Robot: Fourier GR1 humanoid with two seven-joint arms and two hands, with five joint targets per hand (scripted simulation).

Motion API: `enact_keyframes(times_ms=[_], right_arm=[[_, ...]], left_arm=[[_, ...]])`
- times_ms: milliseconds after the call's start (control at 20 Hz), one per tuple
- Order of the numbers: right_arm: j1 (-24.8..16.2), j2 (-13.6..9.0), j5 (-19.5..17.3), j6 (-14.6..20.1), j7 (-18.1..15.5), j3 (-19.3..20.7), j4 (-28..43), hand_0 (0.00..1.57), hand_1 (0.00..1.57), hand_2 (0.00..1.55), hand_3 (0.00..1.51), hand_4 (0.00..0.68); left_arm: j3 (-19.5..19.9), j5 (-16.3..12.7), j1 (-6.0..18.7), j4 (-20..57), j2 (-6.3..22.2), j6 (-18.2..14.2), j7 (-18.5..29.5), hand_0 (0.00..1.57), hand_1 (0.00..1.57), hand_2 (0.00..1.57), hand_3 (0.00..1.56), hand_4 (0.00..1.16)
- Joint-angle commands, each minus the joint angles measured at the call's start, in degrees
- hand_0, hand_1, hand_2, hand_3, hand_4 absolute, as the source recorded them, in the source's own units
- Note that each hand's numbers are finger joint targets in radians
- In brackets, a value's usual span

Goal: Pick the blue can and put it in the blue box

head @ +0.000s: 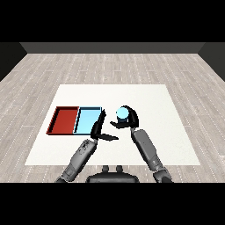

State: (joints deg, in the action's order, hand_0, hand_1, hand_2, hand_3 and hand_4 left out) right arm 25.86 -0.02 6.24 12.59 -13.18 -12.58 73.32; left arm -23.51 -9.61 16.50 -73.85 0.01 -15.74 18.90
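Observation:
The blue can (121,115) shows its light blue top just right of the trays, near the table's middle. My right hand (129,121) is curled round it, fingers arching over its far side and thumb reaching across its near side. The light blue tray (87,121) lies to the can's left, with the red tray (64,120) beside it further left. My left hand (97,129) hovers at the blue tray's near right corner with straight fingers and thumb stuck out to the right, holding nothing.
The white table (167,132) stretches out to the right of and beyond the can. Both forearms come in from the near edge. Grey wooden floor surrounds the table.

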Motion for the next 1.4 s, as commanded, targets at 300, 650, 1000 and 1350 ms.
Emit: enact_keyframes(times_ms=[300,650,1000,1350], right_arm=[[3.14,0.02,4.50,1.10,-3.65,-3.80,-5.02,1.44,1.44,1.47,1.36,0.552],[3.61,0.02,6.82,4.90,-6.20,-8.17,-6.57,1.43,1.43,1.46,1.37,0.551],[2.53,0.00,6.04,1.88,-5.38,-6.89,-4.16,1.42,1.42,1.46,1.36,0.559],[4.70,0.01,7.53,5.59,-2.26,-10.23,-2.15,1.43,1.43,1.46,1.38,0.547]], left_arm=[[1.10,-4.70,5.86,5.28,0.44,0.63,-1.74,0.00,0.00,0.00,0.00,0.00],[-8.51,-14.82,11.31,20.20,0.00,-5.55,10.49,0.00,0.00,0.00,0.00,0.00],[-9.89,-11.28,7.30,9.06,0.00,-8.05,2.72,0.00,0.00,0.00,0.00,0.00],[-11.55,-13.71,12.06,12.02,0.00,-10.59,1.37,0.00,0.00,0.00,0.00,0.00]])
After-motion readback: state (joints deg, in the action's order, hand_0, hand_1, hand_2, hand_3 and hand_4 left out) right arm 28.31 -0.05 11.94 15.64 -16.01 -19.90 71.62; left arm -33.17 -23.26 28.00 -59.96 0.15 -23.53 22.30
